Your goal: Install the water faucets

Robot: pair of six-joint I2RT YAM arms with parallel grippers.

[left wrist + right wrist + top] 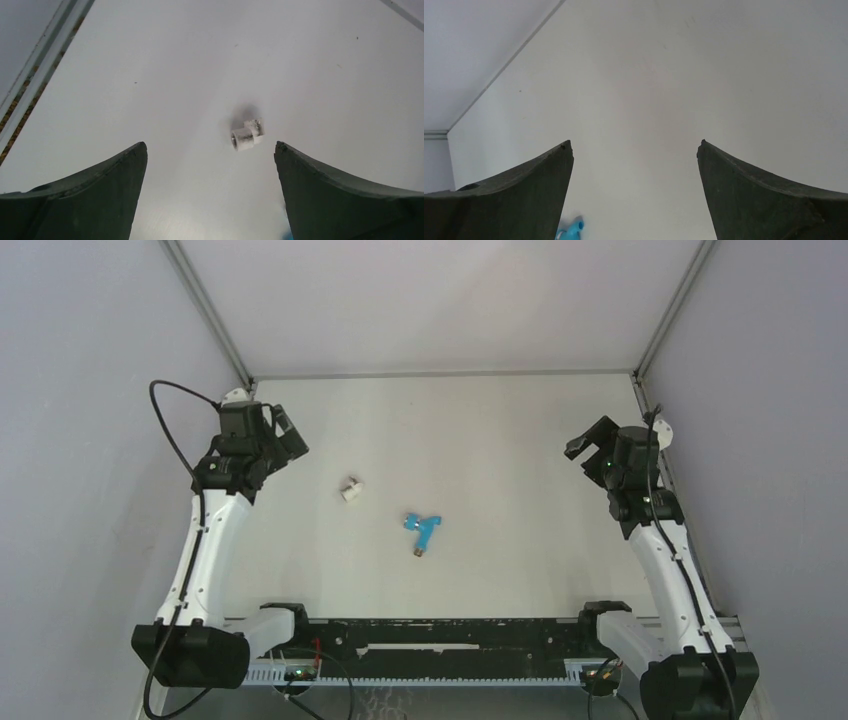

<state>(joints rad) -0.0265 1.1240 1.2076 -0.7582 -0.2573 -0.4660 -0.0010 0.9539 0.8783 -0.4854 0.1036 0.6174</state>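
Observation:
The bright-blue T-shaped water faucet (422,529) lies flat on the white table near the middle. A sliver of it also shows in the right wrist view (570,230) at the bottom edge. A short white cylindrical fitting (351,490) lies to its upper left and shows in the left wrist view (247,134). My left gripper (287,432) is open and empty, held above the table at the far left, with the fitting ahead of it (210,147). My right gripper (590,443) is open and empty at the far right (634,145).
The white table (500,440) is boxed in by grey walls on the left, back and right. A black rail with wiring (440,645) runs along the near edge between the arm bases.

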